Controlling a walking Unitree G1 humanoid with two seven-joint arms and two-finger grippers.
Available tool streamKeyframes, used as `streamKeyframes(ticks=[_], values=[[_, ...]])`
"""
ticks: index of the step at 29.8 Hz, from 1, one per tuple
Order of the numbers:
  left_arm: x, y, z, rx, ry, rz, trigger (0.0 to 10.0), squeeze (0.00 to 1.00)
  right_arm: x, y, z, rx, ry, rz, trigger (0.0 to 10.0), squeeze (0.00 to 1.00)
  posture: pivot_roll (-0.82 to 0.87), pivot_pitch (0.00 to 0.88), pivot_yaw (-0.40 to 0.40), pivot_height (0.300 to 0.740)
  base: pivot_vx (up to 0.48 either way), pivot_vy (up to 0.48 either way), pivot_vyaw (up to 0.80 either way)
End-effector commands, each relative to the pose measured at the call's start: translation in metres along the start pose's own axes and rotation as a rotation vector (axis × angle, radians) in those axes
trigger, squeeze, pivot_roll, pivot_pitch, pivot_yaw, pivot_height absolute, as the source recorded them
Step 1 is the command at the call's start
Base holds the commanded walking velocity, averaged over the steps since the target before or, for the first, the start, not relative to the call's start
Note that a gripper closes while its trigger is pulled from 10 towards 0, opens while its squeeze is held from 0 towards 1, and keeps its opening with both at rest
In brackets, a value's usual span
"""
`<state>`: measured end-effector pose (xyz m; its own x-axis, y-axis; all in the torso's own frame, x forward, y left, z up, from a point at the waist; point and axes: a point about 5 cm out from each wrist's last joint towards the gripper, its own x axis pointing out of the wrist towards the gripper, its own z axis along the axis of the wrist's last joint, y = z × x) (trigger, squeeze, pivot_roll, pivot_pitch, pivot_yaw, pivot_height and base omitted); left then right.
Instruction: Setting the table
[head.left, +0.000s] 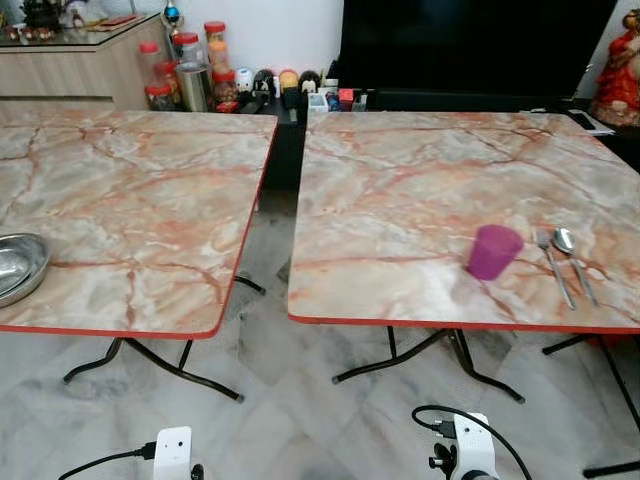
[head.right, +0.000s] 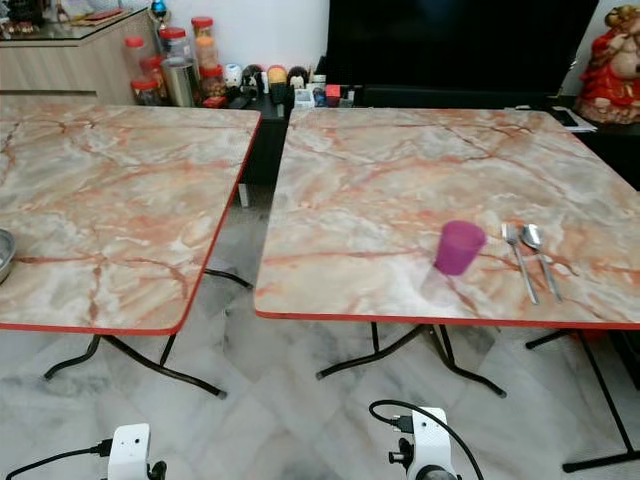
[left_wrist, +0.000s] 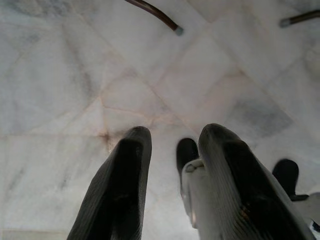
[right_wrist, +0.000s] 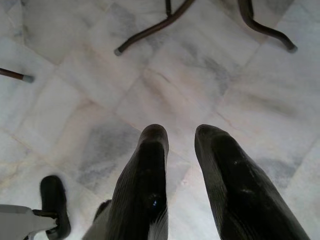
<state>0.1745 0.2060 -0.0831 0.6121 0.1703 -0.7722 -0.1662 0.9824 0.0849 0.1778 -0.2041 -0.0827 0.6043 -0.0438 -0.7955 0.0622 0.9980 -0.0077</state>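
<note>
Both tools, left and right, hang apart over floor; cup beside fork and spoon on right desk: light, rigid, slippery plastic, grip across rim.

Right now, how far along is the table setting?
Partly done: a purple cup, fork and spoon sit on the right table. Nothing is in hand: the left gripper and right gripper hang open over the floor. The metal bowl waits on the left table.
</note>
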Motion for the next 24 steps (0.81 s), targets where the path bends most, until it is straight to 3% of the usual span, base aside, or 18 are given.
streamKeyframes(ticks=[1,24], values=[[-0.001,0.001,-0.0064,0.014,0.033,-0.003,10.0,0.0,0.0006,-0.0005,0.0024,-0.014,0.001,0.0,10.0,0.0,0.05,0.0,-0.023,0.728,0.0,-0.379,0.0],[-0.0016,-0.0035,-0.0085,0.006,0.035,-0.012,10.0,0.0,0.0004,-0.0024,0.0028,-0.03,0.002,0.006,10.0,0.0,0.04,0.0,-0.033,0.728,0.0,-0.381,0.0]])
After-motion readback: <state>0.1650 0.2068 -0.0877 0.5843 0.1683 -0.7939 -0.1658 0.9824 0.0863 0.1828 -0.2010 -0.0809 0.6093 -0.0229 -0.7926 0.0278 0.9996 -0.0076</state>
